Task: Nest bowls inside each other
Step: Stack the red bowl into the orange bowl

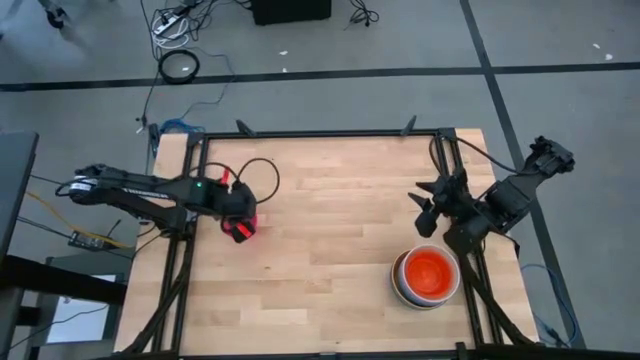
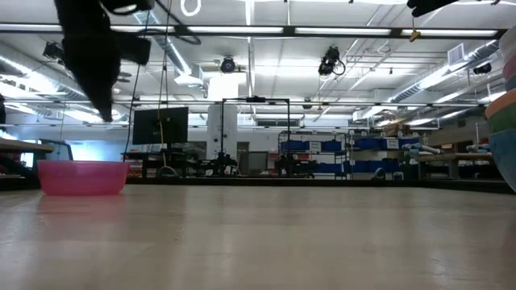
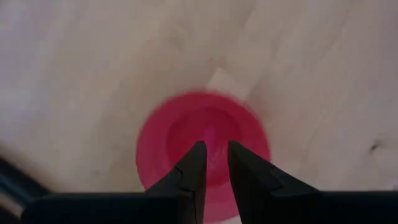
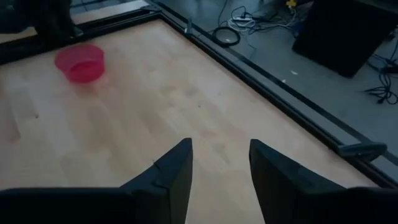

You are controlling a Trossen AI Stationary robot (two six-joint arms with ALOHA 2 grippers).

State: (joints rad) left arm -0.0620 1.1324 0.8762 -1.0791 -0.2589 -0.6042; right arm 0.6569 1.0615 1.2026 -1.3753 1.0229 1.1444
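Observation:
A pink bowl (image 1: pixel 247 232) (image 2: pixel 81 177) stands upright on its base on the wooden table, at the left. My left gripper (image 3: pixel 214 146) (image 1: pixel 240 222) hangs above it, pointing steeply down over the bowl's hollow (image 3: pixel 186 130). Its fingers stand a narrow gap apart with nothing between them, clear of the bowl in the low view. At the right near side stands a stack of nested bowls (image 1: pixel 427 276) (image 2: pixel 504 121), an orange-red one on top. My right gripper (image 4: pixel 221 146) (image 1: pixel 425 212) is open above the table beyond the stack, and its wrist view shows the pink bowl (image 4: pixel 79 62) far off.
Bare wood (image 1: pixel 330 220) lies between the pink bowl and the stack. A black frame rail (image 1: pixel 320 134) runs along the table's far edge, and dark struts run down both sides. Cables and a black box lie on the floor beyond.

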